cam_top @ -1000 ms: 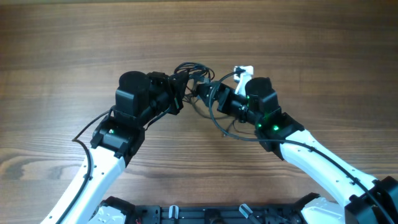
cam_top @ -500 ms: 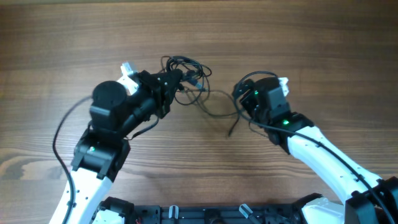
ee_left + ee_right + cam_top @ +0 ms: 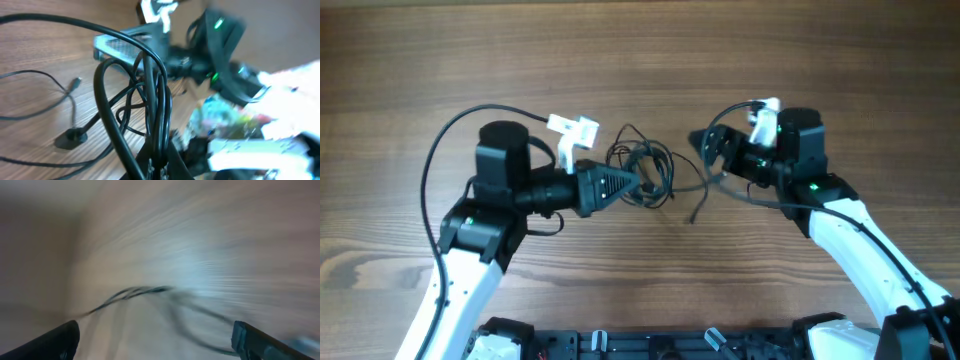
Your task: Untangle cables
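Snugly cables in the closed left claw, open right claw nearby.

The whole picture is smeared and soft. The brown wooden worktop shows only as pale streaks running across the frame, greyer and dimmer toward the left edge. The right end effector has its two dark fingertips at the bottom corners, one on the left and one on the right, standing wide apart. Above the gap between them lie thin black cable strands on the worktop: a twisted pair slants up from the lower left, then one strand curves down toward the right fingertip. Plug ends cannot be made out.
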`<state>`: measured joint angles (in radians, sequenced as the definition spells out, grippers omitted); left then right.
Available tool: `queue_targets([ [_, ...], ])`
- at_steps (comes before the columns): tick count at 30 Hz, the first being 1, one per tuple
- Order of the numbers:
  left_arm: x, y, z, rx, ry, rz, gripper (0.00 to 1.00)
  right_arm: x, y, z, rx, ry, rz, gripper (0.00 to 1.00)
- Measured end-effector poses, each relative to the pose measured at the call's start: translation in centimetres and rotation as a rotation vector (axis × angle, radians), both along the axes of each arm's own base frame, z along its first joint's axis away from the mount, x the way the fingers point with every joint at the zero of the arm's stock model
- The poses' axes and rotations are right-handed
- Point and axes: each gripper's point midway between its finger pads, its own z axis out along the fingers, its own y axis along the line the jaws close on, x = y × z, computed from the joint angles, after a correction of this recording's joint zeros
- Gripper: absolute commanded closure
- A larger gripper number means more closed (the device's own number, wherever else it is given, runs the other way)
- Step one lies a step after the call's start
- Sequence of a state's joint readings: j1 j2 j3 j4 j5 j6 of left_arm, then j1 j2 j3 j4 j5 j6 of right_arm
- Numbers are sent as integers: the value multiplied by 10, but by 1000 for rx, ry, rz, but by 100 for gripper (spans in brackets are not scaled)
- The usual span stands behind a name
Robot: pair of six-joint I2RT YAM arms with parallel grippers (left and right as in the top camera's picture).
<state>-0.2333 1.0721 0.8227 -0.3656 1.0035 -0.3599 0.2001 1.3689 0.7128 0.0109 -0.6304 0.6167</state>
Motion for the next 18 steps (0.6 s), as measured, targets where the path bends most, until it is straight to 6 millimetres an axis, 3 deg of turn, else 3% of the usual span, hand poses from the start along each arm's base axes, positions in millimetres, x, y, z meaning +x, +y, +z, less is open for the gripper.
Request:
queue_targets([
  [4,-1,-2,-18,43,-37,-62,96,-24,28,34,117,-148,272,0],
  [6,0,-2,-26,58,-42,-80,96,-34,35,42,151,-181,350,0],
  [15,-2,-4,-31,57,-75,-128,96,-62,46,57,238,-232,528,12],
  [18,-10,-8,-23,14,-106,-188,94,-65,49,58,241,-240,548,26],
])
